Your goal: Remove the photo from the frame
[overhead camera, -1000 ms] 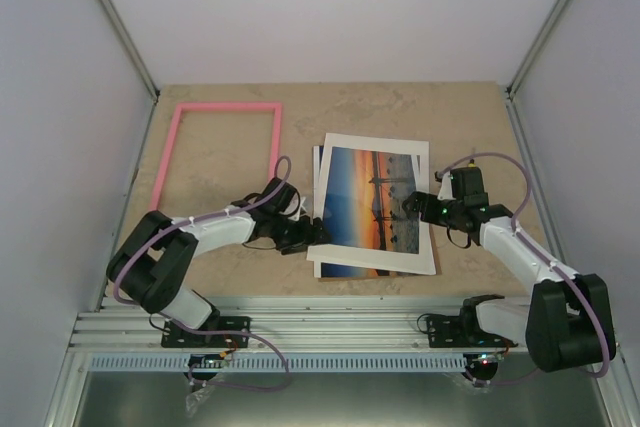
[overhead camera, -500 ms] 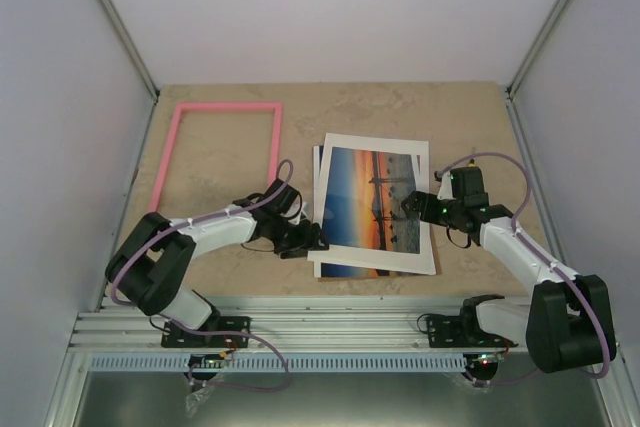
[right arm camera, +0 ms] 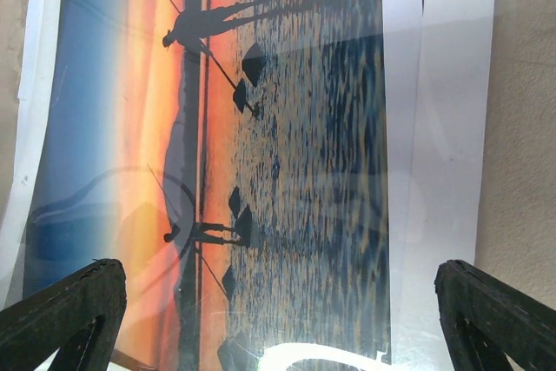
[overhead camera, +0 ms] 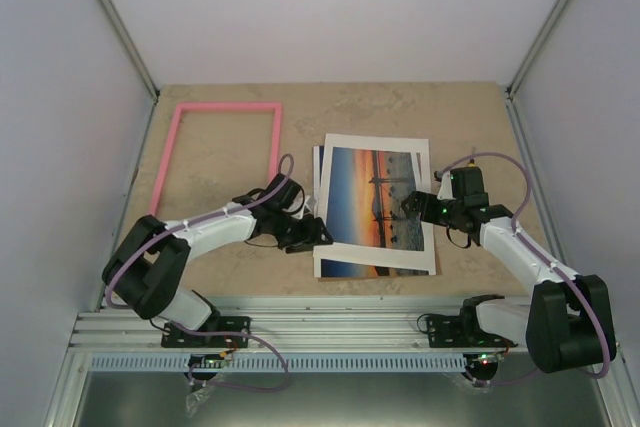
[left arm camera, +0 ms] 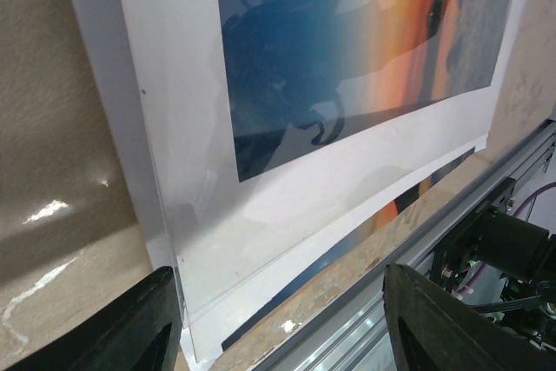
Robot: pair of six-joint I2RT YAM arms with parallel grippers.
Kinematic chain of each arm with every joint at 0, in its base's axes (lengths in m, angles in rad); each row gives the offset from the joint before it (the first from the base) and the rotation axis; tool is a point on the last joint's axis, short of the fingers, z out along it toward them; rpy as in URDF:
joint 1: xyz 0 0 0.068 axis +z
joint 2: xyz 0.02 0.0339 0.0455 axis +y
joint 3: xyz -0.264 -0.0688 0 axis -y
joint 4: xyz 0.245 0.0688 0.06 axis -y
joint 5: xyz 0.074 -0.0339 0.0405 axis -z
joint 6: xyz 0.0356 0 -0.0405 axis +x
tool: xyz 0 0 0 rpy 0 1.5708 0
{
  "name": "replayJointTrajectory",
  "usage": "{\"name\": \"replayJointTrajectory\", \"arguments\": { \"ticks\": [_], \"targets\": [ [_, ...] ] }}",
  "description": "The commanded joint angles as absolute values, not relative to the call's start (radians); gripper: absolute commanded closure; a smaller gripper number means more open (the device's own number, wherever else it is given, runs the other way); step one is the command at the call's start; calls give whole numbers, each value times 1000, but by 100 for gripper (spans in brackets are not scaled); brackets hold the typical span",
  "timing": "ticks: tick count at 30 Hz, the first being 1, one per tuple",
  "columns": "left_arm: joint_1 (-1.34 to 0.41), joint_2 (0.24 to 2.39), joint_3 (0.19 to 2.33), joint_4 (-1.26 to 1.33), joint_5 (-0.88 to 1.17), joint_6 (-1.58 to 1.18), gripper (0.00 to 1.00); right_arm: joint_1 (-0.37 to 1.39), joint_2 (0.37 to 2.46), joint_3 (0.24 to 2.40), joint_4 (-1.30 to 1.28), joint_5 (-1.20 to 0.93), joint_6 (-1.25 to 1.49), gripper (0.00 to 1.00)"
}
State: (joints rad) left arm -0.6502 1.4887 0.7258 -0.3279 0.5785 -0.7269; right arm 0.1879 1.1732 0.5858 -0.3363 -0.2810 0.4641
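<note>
The pink frame (overhead camera: 172, 152) lies empty on the table at the back left. The photo (overhead camera: 372, 197), an orange sunset over blue water, lies face up in the middle under a white mat (overhead camera: 425, 259) and a clear glossy sheet (left arm camera: 217, 241). My left gripper (overhead camera: 318, 236) is low at the stack's near left corner, jaws apart, with that corner between the fingers (left arm camera: 113, 332). A dark sliver of the photo (left arm camera: 287, 297) shows below the mat's edge. My right gripper (overhead camera: 410, 205) hovers open over the photo's (right arm camera: 226, 145) right side, holding nothing.
The aluminium rail (overhead camera: 330, 312) runs along the table's near edge, close behind the left gripper. White walls with metal posts (overhead camera: 115, 27) enclose the table on three sides. Bare table (overhead camera: 400, 107) lies beyond the stack.
The left gripper's jaws have narrowed somewhat, and it drew back left, then returned to the stack's near left corner. The right arm and the frame have not moved.
</note>
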Motion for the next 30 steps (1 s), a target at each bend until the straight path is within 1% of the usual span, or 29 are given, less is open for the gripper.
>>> {"name": "replayJointTrajectory", "arguments": {
  "ticks": [1,5,11,18,23,27,30],
  "targets": [
    [-662,1476,770,-329,584,-732,36,193,1165,583,-329,-296,466,2],
    [-686,1507,806,-321,584,-728,36,193,1163,589,-330,-299,464,2],
    [-734,1612,880,-291,586,-721,36,193,1161,594,-329,-306,461,2],
    [-792,1763,1025,-285,590,-698,37,193,1160,598,-332,-308,453,2],
    [-823,1826,1107,-294,581,-691,37,193,1159,605,-336,-310,442,2],
    [-825,1823,1106,-315,543,-683,32,193,1158,610,-339,-317,429,2],
    [-824,1772,1081,-337,485,-681,27,195,1161,613,-339,-326,423,2]
  ]
}}
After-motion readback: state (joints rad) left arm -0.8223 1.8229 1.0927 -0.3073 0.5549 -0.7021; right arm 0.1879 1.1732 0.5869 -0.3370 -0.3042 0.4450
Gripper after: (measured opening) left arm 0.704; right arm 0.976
